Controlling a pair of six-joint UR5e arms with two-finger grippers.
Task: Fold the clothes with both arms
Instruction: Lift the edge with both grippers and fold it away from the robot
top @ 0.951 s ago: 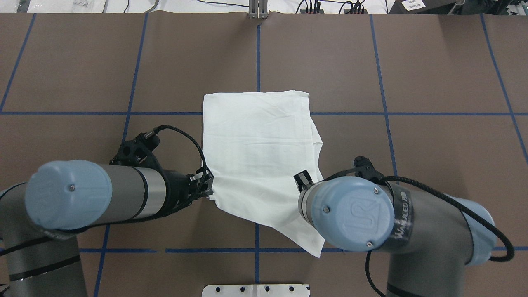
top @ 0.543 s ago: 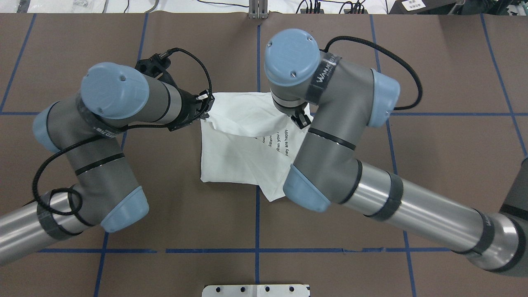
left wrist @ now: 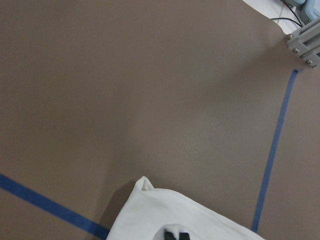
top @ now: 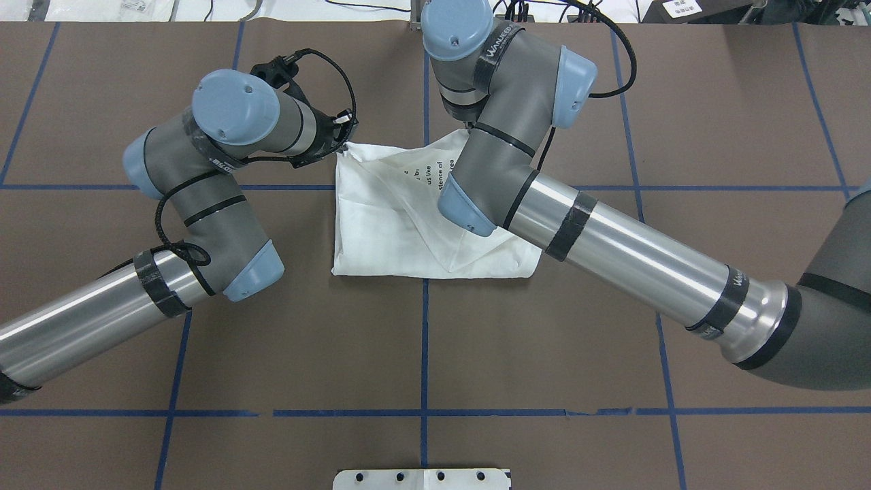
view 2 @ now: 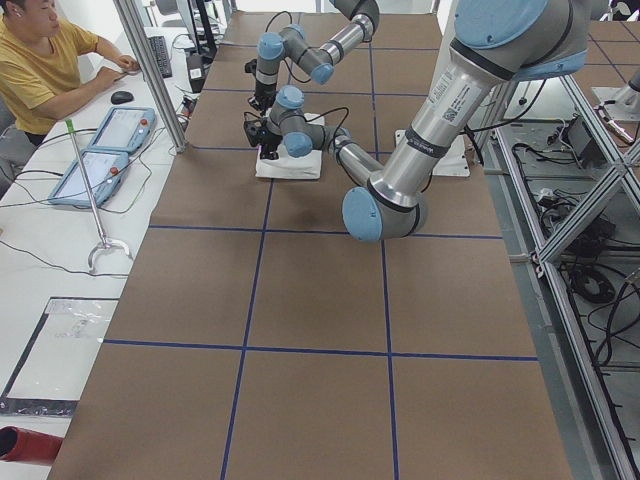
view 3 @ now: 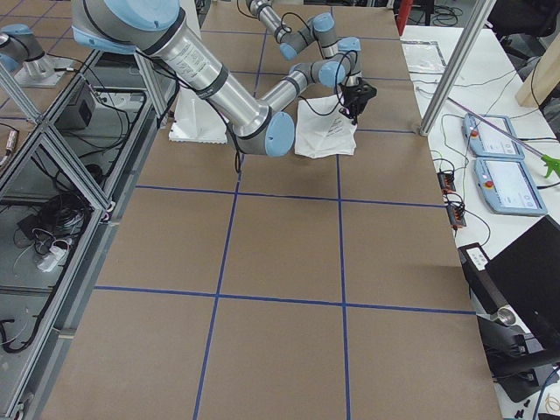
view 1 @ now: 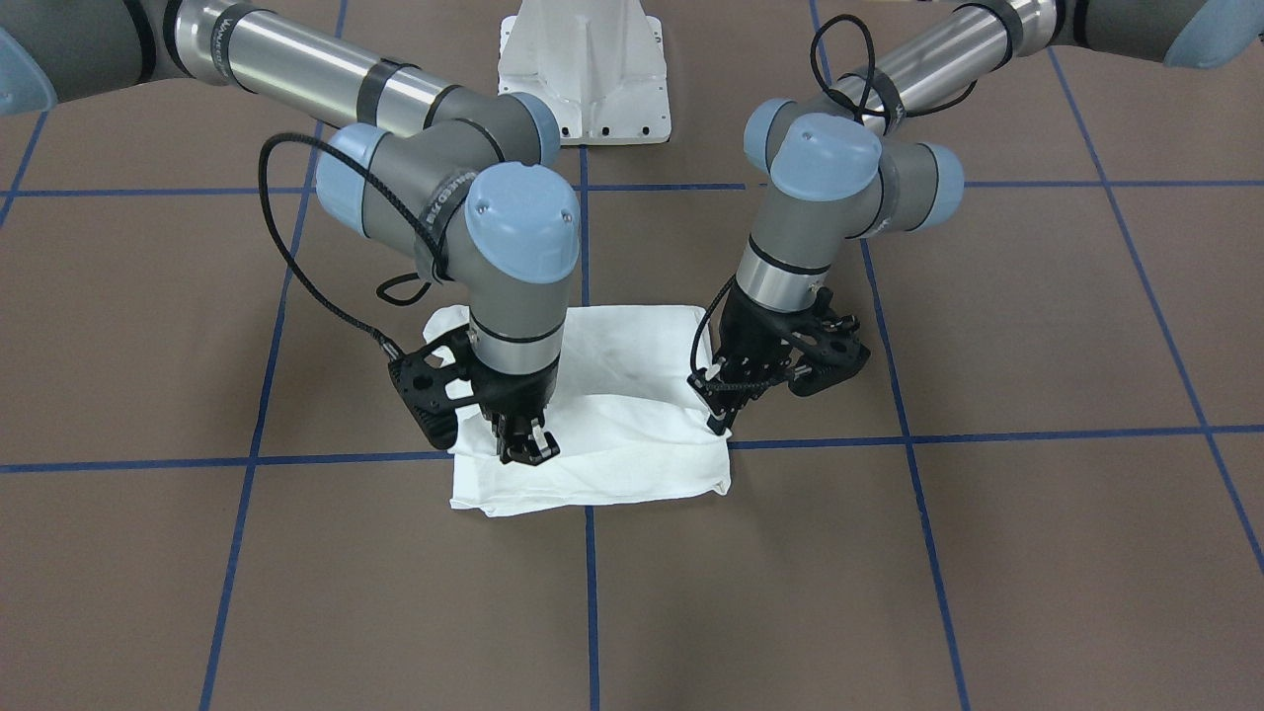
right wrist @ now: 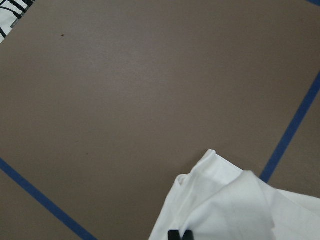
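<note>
The white T-shirt lies folded over on the brown table, black text lines showing on the turned-up layer. My left gripper is shut on the shirt's far left corner; in the front view it pinches the cloth at its right edge. My right gripper is shut on the cloth near the far edge and is hidden under its own arm in the overhead view. Both wrist views show white cloth caught between black fingertips.
The white pedestal base stands at the robot's side of the table. Blue tape lines grid the brown surface. A person sits at a side table with two teach pendants.
Both arms have swept from the near edge to the far edge, carrying the shirt's near hem up and over. The shirt now lies doubled, with text showing.
</note>
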